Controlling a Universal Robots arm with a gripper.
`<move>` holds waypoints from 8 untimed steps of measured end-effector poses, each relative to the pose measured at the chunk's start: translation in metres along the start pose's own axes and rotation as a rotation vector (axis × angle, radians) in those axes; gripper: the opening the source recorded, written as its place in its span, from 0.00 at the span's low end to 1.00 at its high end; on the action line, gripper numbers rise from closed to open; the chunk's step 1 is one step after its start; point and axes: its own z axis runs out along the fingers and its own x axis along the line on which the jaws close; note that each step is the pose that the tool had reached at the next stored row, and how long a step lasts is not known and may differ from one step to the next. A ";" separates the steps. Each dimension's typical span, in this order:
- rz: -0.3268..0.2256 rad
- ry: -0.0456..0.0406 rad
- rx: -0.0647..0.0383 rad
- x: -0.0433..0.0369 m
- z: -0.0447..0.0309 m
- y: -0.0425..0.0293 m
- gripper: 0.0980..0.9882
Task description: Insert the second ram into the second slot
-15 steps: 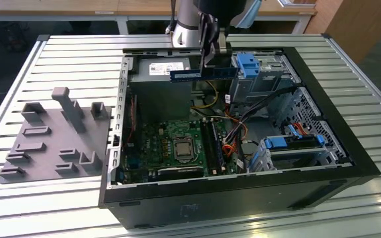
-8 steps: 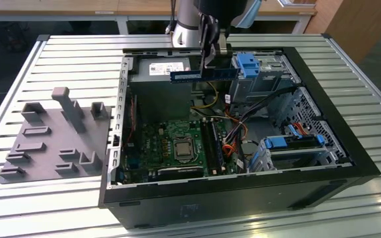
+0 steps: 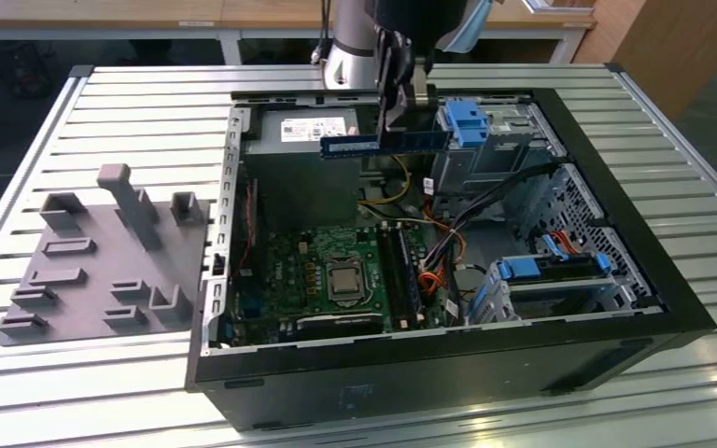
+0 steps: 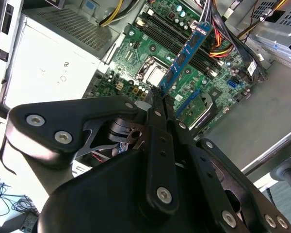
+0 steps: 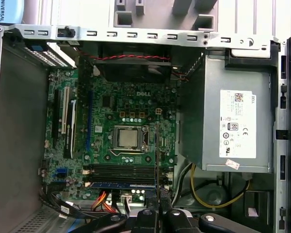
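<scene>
One second ram [image 3: 352, 145] hangs pinched in the end effector [image 3: 398, 129], high above the motherboard [image 3: 315, 271].

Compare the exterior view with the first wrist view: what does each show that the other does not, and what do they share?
Exterior view: the flat blue face of the second ram, held by the gripper over the open case, and the whole grey fixture plate on the slatted table.
First wrist view: the case fan with red and black wires across it.
Both: the green motherboard, its processor socket and the grey power supply.
</scene>
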 end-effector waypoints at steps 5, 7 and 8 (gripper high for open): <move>0.000 0.0001 0.000 0.0021 -0.0001 0.0001 0.04; 0.000 0.0000 0.000 0.0029 -0.0001 0.0001 0.04; 0.000 0.0000 0.000 0.0034 -0.0001 0.0001 0.04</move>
